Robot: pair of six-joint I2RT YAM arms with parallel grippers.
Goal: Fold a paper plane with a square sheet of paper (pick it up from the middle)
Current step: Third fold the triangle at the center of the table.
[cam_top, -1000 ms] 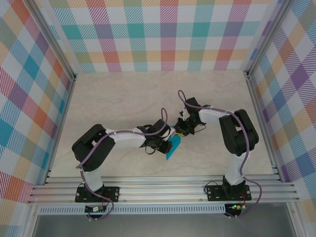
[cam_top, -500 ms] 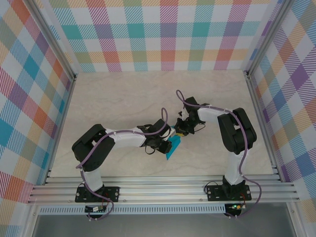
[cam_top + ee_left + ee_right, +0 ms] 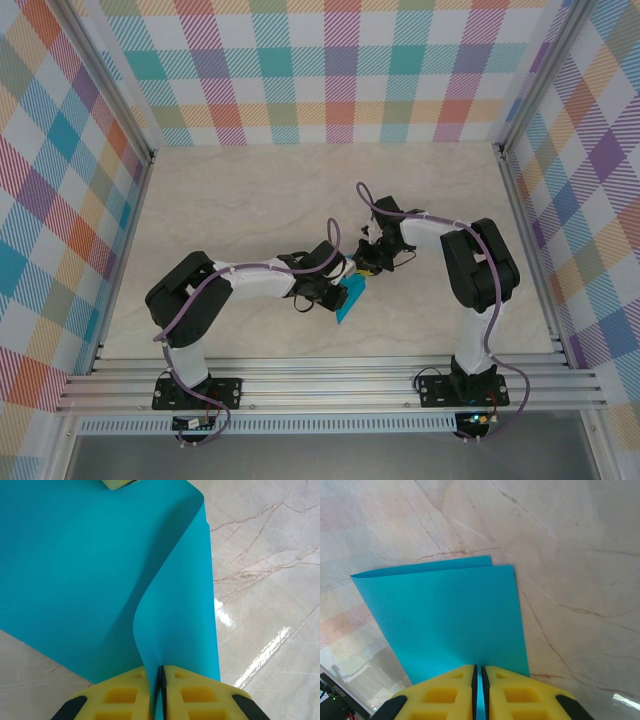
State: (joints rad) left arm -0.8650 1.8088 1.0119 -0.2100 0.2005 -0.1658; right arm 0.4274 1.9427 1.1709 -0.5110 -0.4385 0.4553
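A pale marble-veined table (image 3: 250,200) sits inside plaid-patterned walls (image 3: 340,70), and the two arms meet over its middle. From above, the sheet of paper (image 3: 350,298) is a small teal sliver between the left gripper (image 3: 335,290) and the right gripper (image 3: 372,263). At that size, neither set of jaws can be read.

The wrist cameras are close enough to show the grip. On the left wrist, the left gripper (image 3: 159,672) has its yellow fingers (image 3: 125,695) almost together, pinched on an edge of the paper (image 3: 75,570). One layer curls up out of the jaws in a soft S-bend and the rest spreads ahead and to the left. At the sheet's far edge a yellow pad (image 3: 117,484) pokes in.

On the right wrist, the right gripper (image 3: 478,669) is likewise nearly closed, with a thin teal strip clamped between its fingers (image 3: 510,692). Ahead of these jaws the paper (image 3: 445,615) is doubled over — two far edges slightly offset, the lower layer peeking out beyond the upper.
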